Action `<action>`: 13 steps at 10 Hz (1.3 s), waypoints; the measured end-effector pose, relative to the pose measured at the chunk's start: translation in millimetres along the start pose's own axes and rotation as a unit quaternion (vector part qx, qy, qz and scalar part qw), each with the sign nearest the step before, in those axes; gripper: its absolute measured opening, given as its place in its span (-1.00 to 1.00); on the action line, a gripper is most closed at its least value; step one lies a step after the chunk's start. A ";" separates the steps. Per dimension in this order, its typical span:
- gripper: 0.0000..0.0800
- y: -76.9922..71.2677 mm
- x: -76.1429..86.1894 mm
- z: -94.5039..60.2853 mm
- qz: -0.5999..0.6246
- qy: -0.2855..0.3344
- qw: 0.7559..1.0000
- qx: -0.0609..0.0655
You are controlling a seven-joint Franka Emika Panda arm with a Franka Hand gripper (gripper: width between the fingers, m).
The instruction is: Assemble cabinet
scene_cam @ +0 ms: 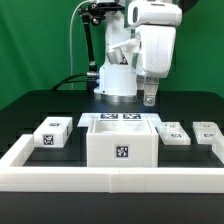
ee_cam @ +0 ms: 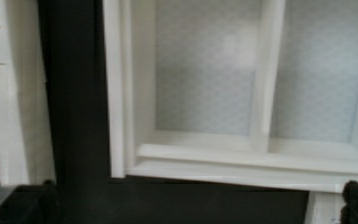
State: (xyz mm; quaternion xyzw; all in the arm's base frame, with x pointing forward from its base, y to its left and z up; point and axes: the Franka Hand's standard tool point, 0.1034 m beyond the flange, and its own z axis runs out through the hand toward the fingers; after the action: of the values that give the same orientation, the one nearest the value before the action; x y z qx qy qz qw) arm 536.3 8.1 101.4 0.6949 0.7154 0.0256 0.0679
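Observation:
The cabinet (scene_cam: 122, 143) is a large white box with a tag on its front face, standing at the table's front centre. In the wrist view its inside (ee_cam: 202, 80) shows in the frame's upper right, with a white divider (ee_cam: 274, 70) between compartments and a stepped rim (ee_cam: 229, 158). My gripper (scene_cam: 148, 96) hangs in the air above and behind the cabinet, toward the exterior view's right. In the wrist view the gripper (ee_cam: 190, 205) is open, with dark fingertips (ee_cam: 23, 205) at the frame's two sides and black table and the cabinet's white rim between them.
A tagged white block (scene_cam: 52, 133) lies on the exterior view's left of the cabinet, and two more (scene_cam: 175, 133) (scene_cam: 207, 130) lie on its right. The marker board (scene_cam: 118, 117) lies just behind the cabinet. A long white rail (scene_cam: 110, 179) borders the front. The robot base (scene_cam: 113, 80) stands behind.

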 end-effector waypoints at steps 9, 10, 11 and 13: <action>1.00 -41.0 -6.1 10.7 0.000 0.003 1.000 0.016; 1.00 -49.9 -6.3 15.0 -0.005 0.005 1.000 0.018; 1.00 -71.2 -9.7 24.2 -0.008 0.010 1.000 0.019; 1.00 -103.0 -10.3 38.0 -0.004 0.015 0.999 0.039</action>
State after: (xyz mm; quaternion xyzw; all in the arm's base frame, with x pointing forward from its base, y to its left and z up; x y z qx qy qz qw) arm 439.5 -7.8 50.9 0.6935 0.7198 0.0082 0.0304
